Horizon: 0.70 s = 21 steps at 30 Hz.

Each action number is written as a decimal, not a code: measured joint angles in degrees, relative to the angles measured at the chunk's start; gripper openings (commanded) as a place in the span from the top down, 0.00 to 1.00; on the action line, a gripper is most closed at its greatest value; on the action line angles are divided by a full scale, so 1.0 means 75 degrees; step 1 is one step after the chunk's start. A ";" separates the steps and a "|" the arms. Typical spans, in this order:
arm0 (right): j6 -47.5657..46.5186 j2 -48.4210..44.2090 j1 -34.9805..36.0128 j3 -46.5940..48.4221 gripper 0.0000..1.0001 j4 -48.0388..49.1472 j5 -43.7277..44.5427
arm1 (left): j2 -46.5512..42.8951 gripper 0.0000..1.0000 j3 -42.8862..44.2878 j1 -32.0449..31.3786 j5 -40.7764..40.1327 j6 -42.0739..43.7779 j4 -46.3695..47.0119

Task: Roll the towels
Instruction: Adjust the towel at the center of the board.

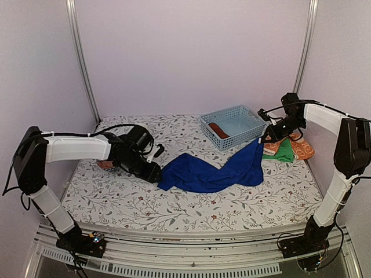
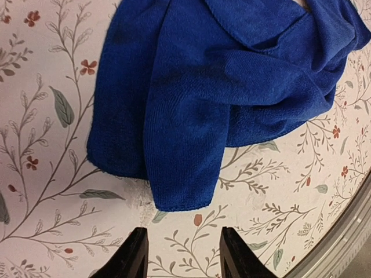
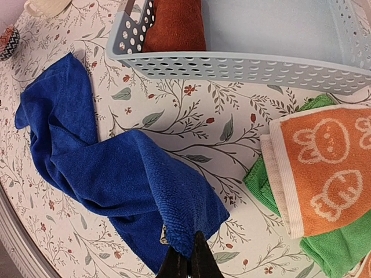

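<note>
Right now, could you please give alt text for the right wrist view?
The shut right gripper pinches a corner of the blue towel on the floral table. Beyond, a basket holds a rust towel; an orange towel lies on a green towel.

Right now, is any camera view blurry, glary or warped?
Top view: even light, no glare, slightly soft. Left wrist: blue towel sharp, weave visible; table edge bows at lower right. Right wrist: sharp; basket rim bends slightly.

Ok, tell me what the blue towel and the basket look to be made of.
The blue towel: likely soft microfibre or terry cloth, matte; fuzzy nap, limp folds. The basket: seemingly rigid moulded plastic, pale blue, faint sheen; even rows of holes.
</note>
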 measured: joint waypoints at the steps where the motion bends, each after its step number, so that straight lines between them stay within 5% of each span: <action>1: 0.0000 0.0000 0.0000 -0.0015 0.96 -0.0006 -0.0020 | 0.0128 0.56 0.0000 0.0000 0.0090 -0.0055 0.0006; 12: -0.0003 0.0000 0.0000 -0.0055 0.96 -0.0003 -0.0221 | 0.1638 0.60 0.0714 -0.0382 0.0216 -0.0306 0.0032; 19: -0.0003 0.0000 0.0000 -0.0058 0.96 0.0000 -0.0265 | 0.2235 0.96 0.1370 -0.0688 -0.0291 -0.0216 -0.0189; 21: -0.0003 0.0000 0.0000 -0.0058 0.96 -0.0003 -0.0265 | 0.2273 1.00 0.1489 -0.0737 -0.0420 -0.0082 -0.0376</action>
